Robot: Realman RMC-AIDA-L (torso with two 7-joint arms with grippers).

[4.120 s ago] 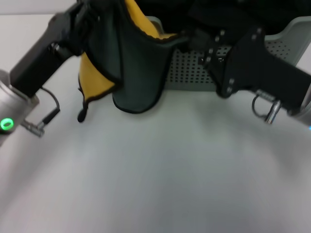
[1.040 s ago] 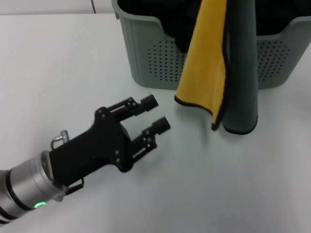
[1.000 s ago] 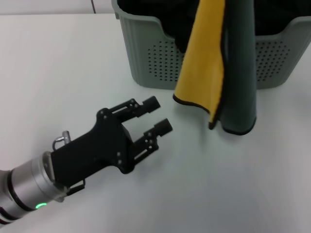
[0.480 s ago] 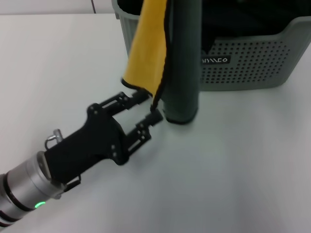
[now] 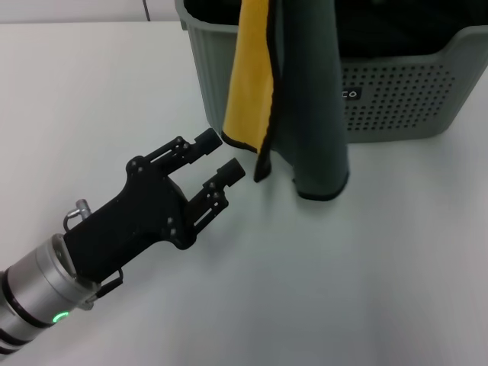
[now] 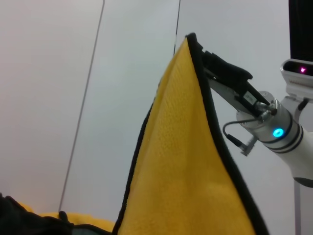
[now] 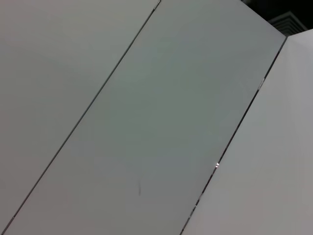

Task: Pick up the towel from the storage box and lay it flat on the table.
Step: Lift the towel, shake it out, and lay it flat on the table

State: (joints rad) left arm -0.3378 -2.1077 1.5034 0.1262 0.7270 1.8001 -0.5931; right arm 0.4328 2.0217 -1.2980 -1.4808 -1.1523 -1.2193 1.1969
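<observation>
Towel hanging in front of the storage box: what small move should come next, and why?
Probably ease the open left tool forward onto the towel's yellow lower corner. The towel hangs folded from above, its hem well above the table, so spreading it likely needs a second grip.

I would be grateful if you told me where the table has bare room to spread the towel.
The table is bare in front of the storage box, to the right of the left tool. Another bare patch lies left of the box, beyond that tool. It is crowded where the hanging towel drops beside the open left tool.
</observation>
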